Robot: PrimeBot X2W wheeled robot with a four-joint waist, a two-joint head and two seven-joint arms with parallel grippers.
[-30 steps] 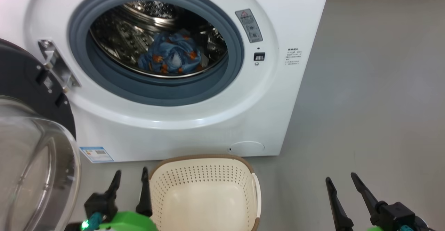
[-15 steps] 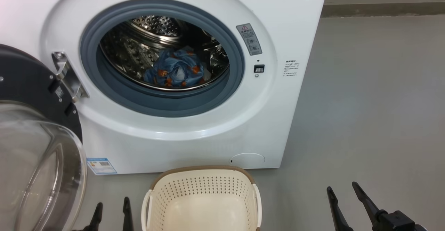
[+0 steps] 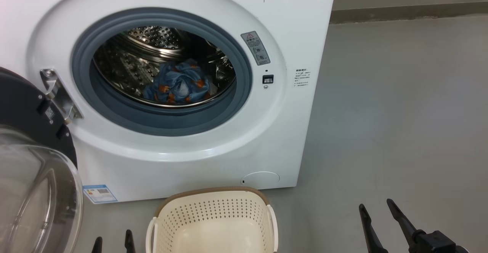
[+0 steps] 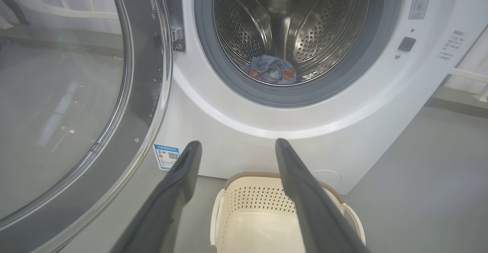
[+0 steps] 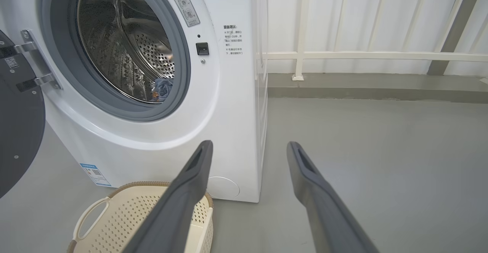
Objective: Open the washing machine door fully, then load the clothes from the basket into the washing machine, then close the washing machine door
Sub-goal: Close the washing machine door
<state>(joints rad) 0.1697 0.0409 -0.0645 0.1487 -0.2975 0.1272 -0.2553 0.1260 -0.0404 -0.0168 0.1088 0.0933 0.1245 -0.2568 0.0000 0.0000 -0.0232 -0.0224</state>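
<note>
Left tool (image 4: 238, 143) and right tool (image 5: 250, 144) gape wide, holding nothing; between them a perforated cream plastic basket (image 3: 211, 211), ahead blue clothes (image 3: 176, 87) in the steel drum (image 3: 152, 39), glass door (image 3: 34, 192) open at their left

I see washer (image 3: 190, 169) ahead on floor (image 3: 400, 131), door (image 3: 23, 104) swung out at its left, clothes (image 3: 177, 87) in drum (image 3: 152, 43), basket (image 3: 211, 222) on floor just before washer, my left gripper (image 3: 113, 236) just left of basket, my right gripper (image 3: 375, 203) well to its right
</note>
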